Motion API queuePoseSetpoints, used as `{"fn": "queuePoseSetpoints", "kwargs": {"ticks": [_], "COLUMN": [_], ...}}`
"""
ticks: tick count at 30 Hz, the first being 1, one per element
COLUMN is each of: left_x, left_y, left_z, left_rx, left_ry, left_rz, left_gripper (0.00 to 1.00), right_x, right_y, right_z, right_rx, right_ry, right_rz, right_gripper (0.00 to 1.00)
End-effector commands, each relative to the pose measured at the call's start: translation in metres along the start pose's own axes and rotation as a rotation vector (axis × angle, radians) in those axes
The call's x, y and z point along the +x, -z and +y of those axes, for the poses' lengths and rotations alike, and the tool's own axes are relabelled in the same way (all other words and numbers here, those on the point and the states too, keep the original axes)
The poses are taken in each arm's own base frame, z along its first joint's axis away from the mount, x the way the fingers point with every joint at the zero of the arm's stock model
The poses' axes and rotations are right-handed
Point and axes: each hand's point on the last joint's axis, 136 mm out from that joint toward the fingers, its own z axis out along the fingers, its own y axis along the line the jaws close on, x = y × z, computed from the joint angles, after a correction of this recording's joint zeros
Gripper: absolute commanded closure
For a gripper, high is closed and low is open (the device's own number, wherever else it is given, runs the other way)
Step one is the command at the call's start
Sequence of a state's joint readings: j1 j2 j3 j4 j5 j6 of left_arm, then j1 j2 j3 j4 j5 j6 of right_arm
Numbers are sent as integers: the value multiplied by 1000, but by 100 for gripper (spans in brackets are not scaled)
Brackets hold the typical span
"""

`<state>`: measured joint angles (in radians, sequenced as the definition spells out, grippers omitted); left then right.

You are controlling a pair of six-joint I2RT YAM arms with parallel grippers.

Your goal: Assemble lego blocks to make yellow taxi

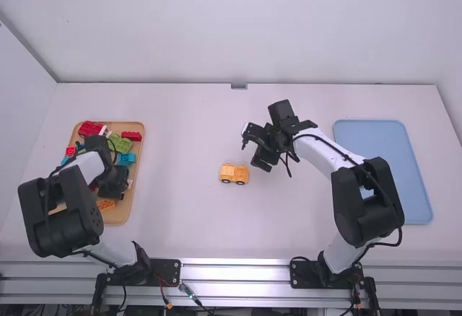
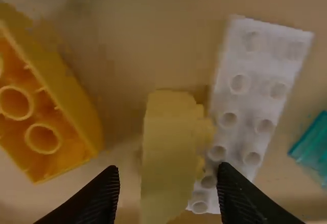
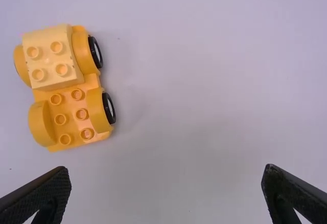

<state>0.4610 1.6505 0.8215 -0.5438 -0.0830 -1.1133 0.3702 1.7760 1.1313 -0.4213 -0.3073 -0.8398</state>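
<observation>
Far left on the white worktop (image 1: 188,222): one tan tray (image 1: 136,204) of bricks. High view shows at least three red bricks (image 1: 131,135), a green brick (image 1: 119,143) and a teal brick (image 1: 126,159) near the far end, plus an orange brick (image 1: 105,205) toward the near end. The arm hides part of the tray, so no full count.

Left tool (image 1: 114,186) is down over that tray. Its two fingertips are apart, one to each side of one pale yellow brick (image 2: 171,152), with gaps showing between. Just beside that brick: one long white studded brick (image 2: 255,91), two rows of studs, partly covered. Near it, one yellow-orange brick (image 2: 46,106), hollow side showing, two full tubes visible. Two teal pieces are cut off by the wrist view's edges.

Middle of worktop: one part-built yellow taxi (image 1: 234,174), upright. Right wrist view gives one wheeled base (image 3: 71,111) with four fenders, two black wheels visible, six bare studs, and one light yellow four-stud block (image 3: 51,55) mounted at one end.

Right tool (image 1: 254,151) hangs just beside the taxi, to its right and farther from the bases, fingers wide apart, nothing between.

Far right: one light blue tray (image 1: 411,179), partly behind the right arm.
</observation>
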Motion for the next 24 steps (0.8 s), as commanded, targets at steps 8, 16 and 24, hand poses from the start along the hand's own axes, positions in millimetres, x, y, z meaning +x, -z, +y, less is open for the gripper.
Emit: {"fn": "queuePoseSetpoints", "kwargs": {"ticks": [8, 16, 24], "left_x": [-9, -15, -19], "left_y": [3, 8, 11], "left_z": [3, -5, -19], "left_rx": [-27, -7, 44], "left_ry": [-1, 2, 2], "left_rz": [-43, -60, -65], "left_gripper": [49, 47, 46], "right_x": [-9, -10, -8], "right_y": [7, 7, 7], "right_z": [-3, -4, -2], "right_rx": [14, 17, 12], "right_ry": [9, 11, 5], "right_rz": [-22, -25, -20], "right_gripper": [1, 1, 1]}}
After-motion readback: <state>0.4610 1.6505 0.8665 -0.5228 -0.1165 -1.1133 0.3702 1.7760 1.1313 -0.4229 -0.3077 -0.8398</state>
